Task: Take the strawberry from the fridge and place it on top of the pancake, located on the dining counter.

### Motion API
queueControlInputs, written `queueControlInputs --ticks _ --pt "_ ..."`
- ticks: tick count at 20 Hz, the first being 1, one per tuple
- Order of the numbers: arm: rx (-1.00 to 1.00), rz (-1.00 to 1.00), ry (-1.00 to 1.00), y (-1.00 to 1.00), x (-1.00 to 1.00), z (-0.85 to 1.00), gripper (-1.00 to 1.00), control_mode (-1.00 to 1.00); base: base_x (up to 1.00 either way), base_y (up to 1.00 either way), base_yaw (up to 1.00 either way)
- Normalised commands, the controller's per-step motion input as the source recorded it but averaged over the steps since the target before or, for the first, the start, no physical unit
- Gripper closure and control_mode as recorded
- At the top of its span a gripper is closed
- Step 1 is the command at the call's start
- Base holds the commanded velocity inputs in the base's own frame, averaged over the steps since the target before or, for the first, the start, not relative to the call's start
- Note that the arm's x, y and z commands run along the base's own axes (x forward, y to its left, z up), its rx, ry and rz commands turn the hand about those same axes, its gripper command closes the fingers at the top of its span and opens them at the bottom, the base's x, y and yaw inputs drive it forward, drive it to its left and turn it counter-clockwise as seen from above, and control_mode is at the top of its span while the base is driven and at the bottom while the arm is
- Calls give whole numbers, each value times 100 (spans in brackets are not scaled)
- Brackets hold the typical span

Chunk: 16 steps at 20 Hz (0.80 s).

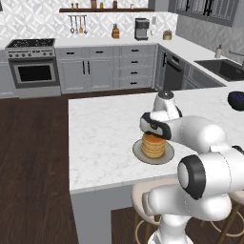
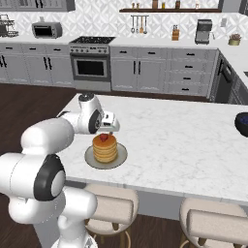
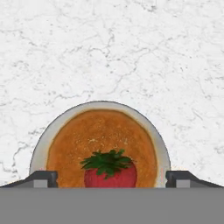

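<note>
The strawberry (image 3: 110,173), a small red lump with green leaves, rests on top of the golden-tan pancake (image 3: 100,135) stack on its round greyish plate (image 3: 41,148). The plate stands near the front edge of the white marbled dining counter (image 1: 105,128). My gripper (image 3: 112,178) hangs just above the stack, open, and its fingertips (image 3: 41,178) stand wide on either side of the strawberry without touching it. From the right base camera, the strawberry (image 2: 103,137) sits on the pancake (image 2: 105,149) directly below the gripper (image 2: 110,130). The fridge is out of view.
A dark bowl (image 2: 242,123) sits at the counter's far right edge. Round stools (image 2: 114,208) stand under the counter's front edge. Beyond the dark wood floor are the stove (image 1: 33,66), grey cabinets and a sink (image 1: 224,66).
</note>
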Motion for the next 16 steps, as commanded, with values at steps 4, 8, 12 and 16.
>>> queueControlInputs --ticks 4,8,12,16 --pt "-7 -7 0 20 -49 82 -100 -100 0 0 0" --pt "0 0 1 73 -92 25 -100 -100 0 0 0" --pt "0 0 0 96 -100 1 -100 -100 0 0 0" --pt "2 -1 6 98 -100 8 -100 -100 0 0 0"
